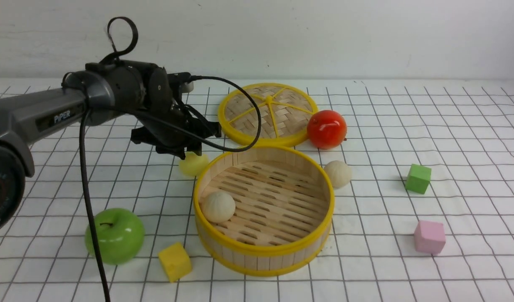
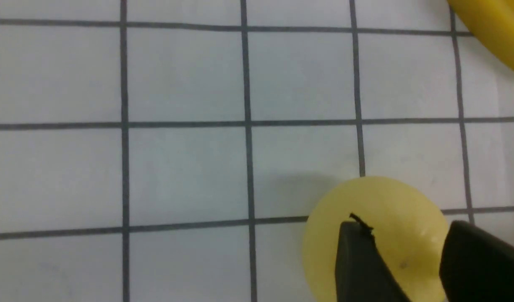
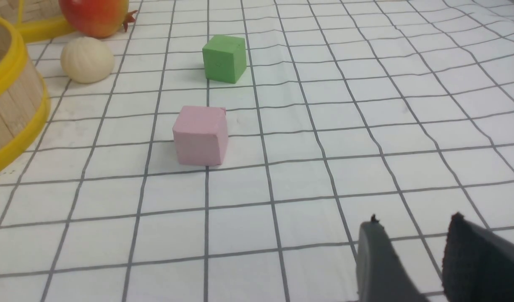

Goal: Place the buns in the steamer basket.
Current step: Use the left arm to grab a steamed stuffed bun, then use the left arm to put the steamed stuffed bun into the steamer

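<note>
So from the front, the steamer basket [image 1: 265, 251] sits in the middle of the gridded surface [image 1: 450, 126] with one off-white bun [image 1: 218, 206] already in it, against the left side of the wall. A second off-white bun [image 1: 337, 173] is outside, just beside the basket's far right and near the red fruit [image 1: 326, 129], which is right by the woven lid [image 1: 267, 114] at the back. The yellow bun [image 1: 193, 163] is on the surface just beside the basket's far left, with the left arm [image 1: 114, 90] right over it, and its fingers are visible from here. Green apple [image 1: 114, 236] and yellow cube [image 1: 174, 261] sit front left, green cube [image 1: 418, 178] and pink cube [image 1: 429, 237] are off to the right. The left wrist view fills that in: the left fingers [image 2: 361, 260] straddle the yellow bun with a gap between them, but I can't tell if they're actually pinching it. The right wrist view is the only one showing the right fingers [image 3: 378, 260]. They're spread with nothing between them, raised over bare surface, well apart from the pink cube.
</note>
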